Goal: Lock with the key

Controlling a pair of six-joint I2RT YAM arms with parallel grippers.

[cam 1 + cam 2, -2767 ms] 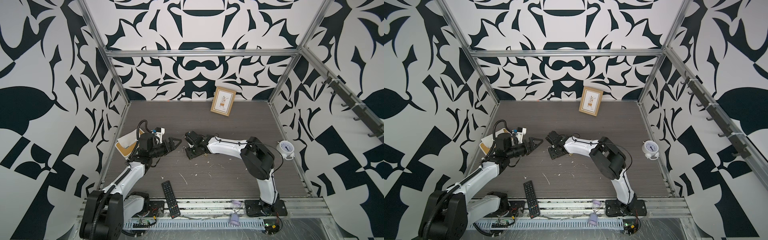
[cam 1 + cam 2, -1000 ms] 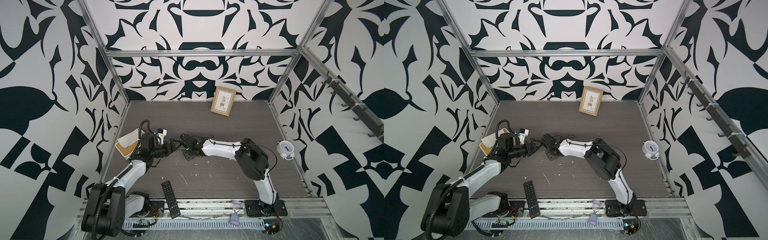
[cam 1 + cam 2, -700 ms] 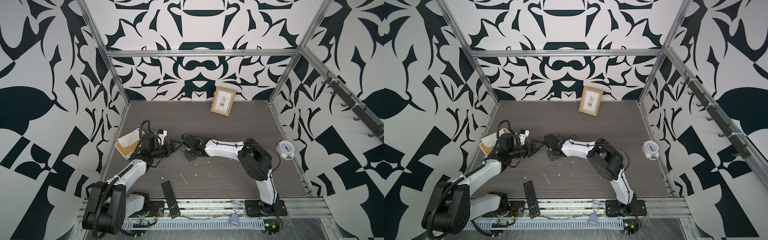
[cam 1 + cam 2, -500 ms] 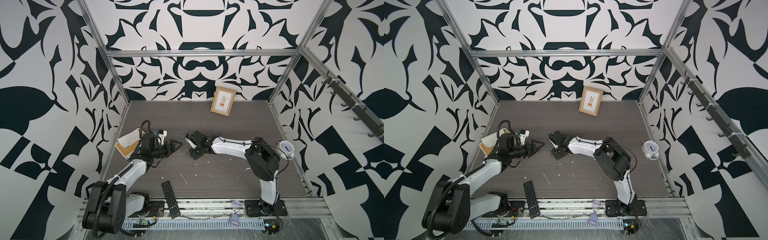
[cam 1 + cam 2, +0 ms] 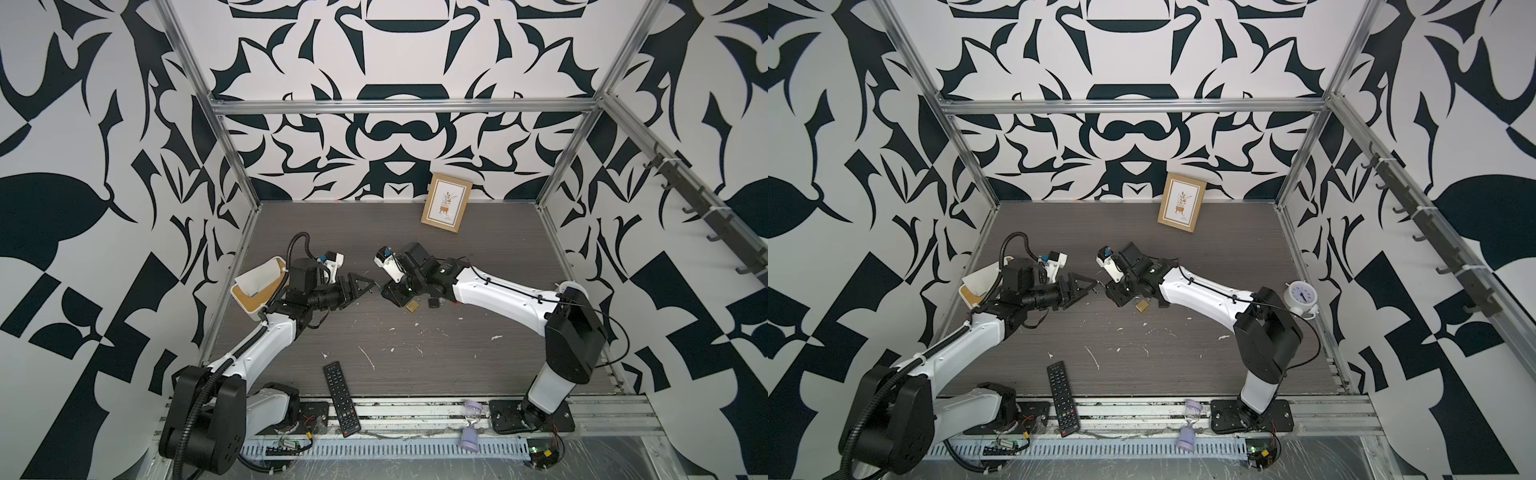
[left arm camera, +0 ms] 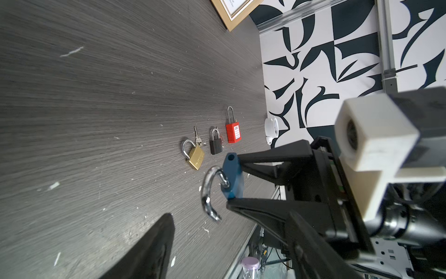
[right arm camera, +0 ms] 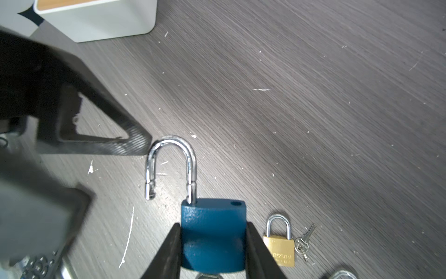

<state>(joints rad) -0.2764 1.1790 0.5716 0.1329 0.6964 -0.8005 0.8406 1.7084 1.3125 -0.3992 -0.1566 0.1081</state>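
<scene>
Item: blue-bodied padlock (image 7: 213,241), steel shackle (image 7: 169,147) swung open, clamped by its sides in my right gripper (image 7: 213,227) and held clear of the dark wood-grain table (image 7: 313,96). The shackle faces outward, I judge so that the other arm can reach it. My left gripper (image 5: 365,286) has its jaws apart and empty, one fingertip just beside the shackle's bend. Small silver keys (image 7: 303,244) lie on the table beside a brass padlock (image 7: 279,251).

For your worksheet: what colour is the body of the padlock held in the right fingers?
Blue padlock body, best seen in the right wrist view.
</scene>
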